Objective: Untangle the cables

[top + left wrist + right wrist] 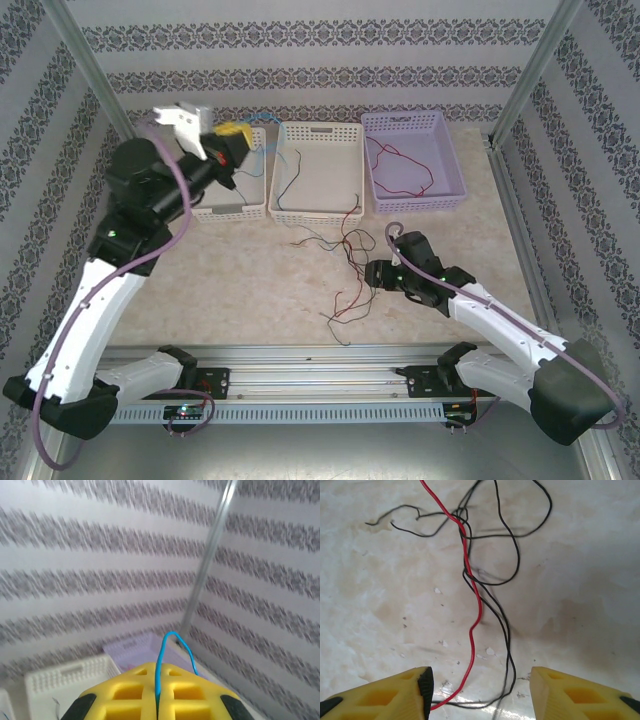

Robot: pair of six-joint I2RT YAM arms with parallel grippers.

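on the left, my left claw (158,705) hangs raised over the white slotted plastic basket (232,208) at the back of the beige marbled table (240,285), its yellow fingers shut on a thin blue wire (160,662) that loops out above them. in the middle, the loose tangle of thin red wire (476,605) and thin black wires (508,630) lies on the table in front of the baskets. another red strand sits in the lilac plastic basket (415,203) further right. my right claw (480,692) hovers low over the tangle, fingers spread and gripping nothing, with red and black strands running between them. i'd close on the red strand alone, near the fingers and clear of the crossing, then draw it off slowly so the black loops slip rather than tighten. the right wrist camera gives me that crossing strand by strand, and the overhead gives me the baskets and both arms
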